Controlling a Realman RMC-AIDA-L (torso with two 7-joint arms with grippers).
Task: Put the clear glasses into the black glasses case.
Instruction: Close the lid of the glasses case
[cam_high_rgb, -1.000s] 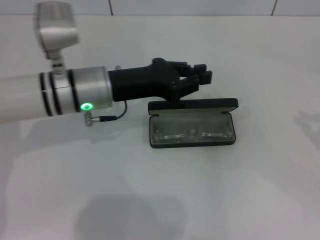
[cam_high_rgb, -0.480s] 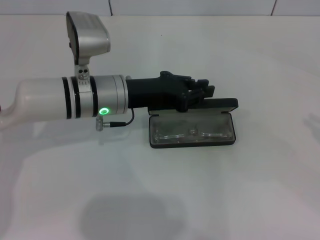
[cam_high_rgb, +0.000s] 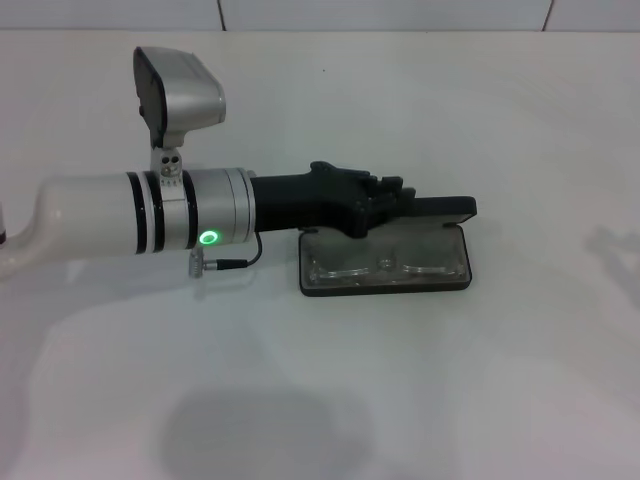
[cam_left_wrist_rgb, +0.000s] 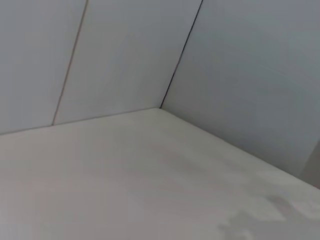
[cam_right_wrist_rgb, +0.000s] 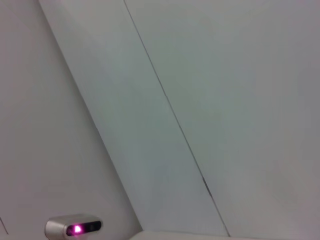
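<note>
1. The clear glasses (cam_high_rgb: 385, 262) lie inside the open black glasses case (cam_high_rgb: 385, 280) — light, slippery, easily scratched.
2. Your left gripper (cam_high_rgb: 405, 197) rests at the lid (cam_high_rgb: 440, 208); it is slightly open.
3. Push the stiff lid's edge — not the lens.

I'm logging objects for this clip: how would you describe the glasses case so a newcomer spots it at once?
On the white table, follow the left arm to its left gripper. Just beneath and right of it lies the black glasses case, lid open at the back. It is the only dark box there, with the clear glasses lying on its grey lining.
</note>
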